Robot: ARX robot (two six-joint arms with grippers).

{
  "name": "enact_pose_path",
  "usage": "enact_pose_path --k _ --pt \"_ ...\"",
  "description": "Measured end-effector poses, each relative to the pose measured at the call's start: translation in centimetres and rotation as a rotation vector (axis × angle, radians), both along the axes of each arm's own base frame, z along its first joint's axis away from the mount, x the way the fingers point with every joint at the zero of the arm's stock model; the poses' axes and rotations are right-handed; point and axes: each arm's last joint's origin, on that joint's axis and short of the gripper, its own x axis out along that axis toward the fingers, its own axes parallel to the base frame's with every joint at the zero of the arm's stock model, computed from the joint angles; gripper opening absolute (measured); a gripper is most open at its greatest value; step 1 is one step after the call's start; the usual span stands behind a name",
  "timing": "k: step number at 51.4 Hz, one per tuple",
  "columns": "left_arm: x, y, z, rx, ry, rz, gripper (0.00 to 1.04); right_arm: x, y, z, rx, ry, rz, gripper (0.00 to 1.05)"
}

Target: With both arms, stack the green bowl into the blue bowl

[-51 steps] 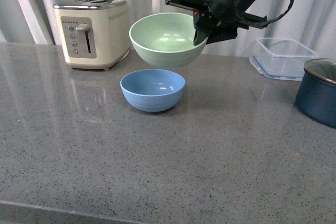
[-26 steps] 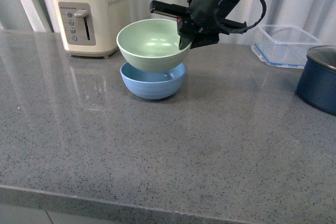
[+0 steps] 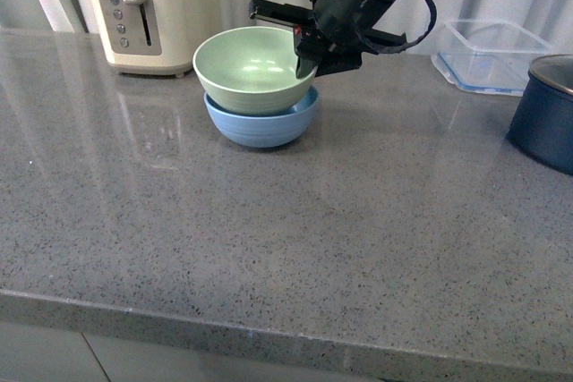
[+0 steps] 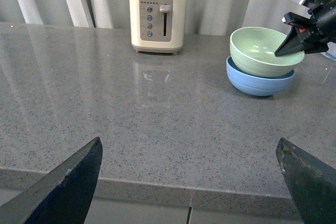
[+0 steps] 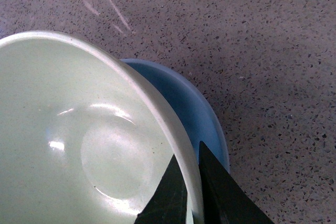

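Observation:
The pale green bowl (image 3: 252, 67) sits tilted inside the light blue bowl (image 3: 261, 125) on the grey counter, behind the middle. My right gripper (image 3: 307, 55) is shut on the green bowl's right rim, one finger inside and one outside. In the right wrist view the green bowl (image 5: 79, 140) covers most of the blue bowl (image 5: 194, 114), and the gripper (image 5: 189, 182) pinches the rim. In the left wrist view both bowls show at the far right, green (image 4: 262, 51) over blue (image 4: 257, 80). My left gripper (image 4: 189, 182) is open and empty over the counter's front edge.
A cream toaster (image 3: 148, 6) stands behind and left of the bowls. A clear plastic container (image 3: 492, 53) and a dark navy pot (image 3: 548, 114) stand at the right. The counter's front edge (image 3: 269, 333) runs across the foreground.
My right gripper has lowered the green bowl from above the blue bowl down into it, moving slightly left.

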Motion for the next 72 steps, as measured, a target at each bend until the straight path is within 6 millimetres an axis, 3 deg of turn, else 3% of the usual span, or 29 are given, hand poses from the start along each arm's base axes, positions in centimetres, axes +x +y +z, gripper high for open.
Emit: enact_pose_path --k 6,22,28,35,40,45,51,59,62,72 --pt "0.0 0.0 0.0 0.0 0.0 0.0 0.98 0.0 0.1 -0.2 0.002 0.004 0.005 0.15" --pt "0.0 0.0 0.0 0.0 0.0 0.0 0.98 -0.4 -0.4 -0.2 0.038 -0.001 0.001 0.77" --pt "0.0 0.0 0.0 0.0 0.0 0.0 0.98 -1.4 -1.5 1.1 0.051 -0.03 -0.013 0.97" --pt "0.0 0.0 0.0 0.0 0.0 0.0 0.98 -3.4 -3.9 3.8 0.072 -0.089 -0.041 0.95" --pt "0.0 0.0 0.0 0.0 0.0 0.0 0.98 -5.9 -7.0 5.7 0.068 -0.145 -0.089 0.95" --pt "0.0 0.0 0.0 0.0 0.0 0.0 0.98 -8.1 -9.6 6.3 0.046 -0.178 -0.131 0.95" --pt "0.0 0.0 0.0 0.0 0.0 0.0 0.98 -11.6 -13.0 6.2 0.016 -0.186 -0.188 0.95" --pt "0.0 0.0 0.0 0.0 0.0 0.0 0.98 -19.6 -18.6 4.2 -0.117 -0.216 -0.318 0.95" --pt "0.0 0.0 0.0 0.0 0.0 0.0 0.98 -21.6 -19.2 3.4 -0.166 -0.219 -0.338 0.95" --pt "0.0 0.0 0.0 0.0 0.0 0.0 0.98 -22.6 -19.4 2.9 -0.195 -0.231 -0.319 0.94"
